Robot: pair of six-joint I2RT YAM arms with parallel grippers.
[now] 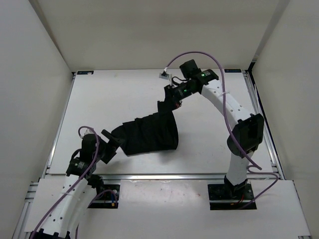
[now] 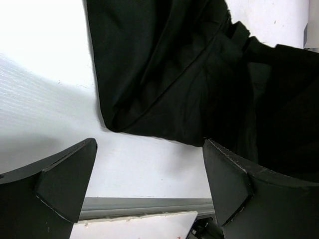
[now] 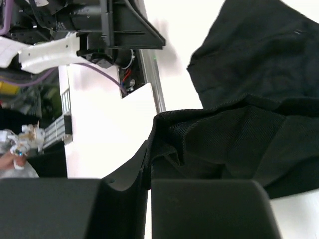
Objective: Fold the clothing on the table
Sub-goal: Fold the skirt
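Black fabric, the clothing [image 1: 149,132], lies mid-way across the white counter [image 1: 109,94] in the top view. Its far corner is drawn up to the right end effector [image 1: 173,97], and the left end effector [image 1: 113,141] sits at its near-left end. Small black labels [image 1: 85,72] at the counter's far corners are too small to read. The left wrist view shows the left end effector [image 2: 149,184] spread wide and empty, just short of the creased clothing [image 2: 189,74], with a metal rail [image 2: 144,205] below. The right wrist view shows the right end effector [image 3: 149,199] clamped shut on a fold of the clothing [image 3: 249,139], and the left arm [image 3: 50,50] beyond.
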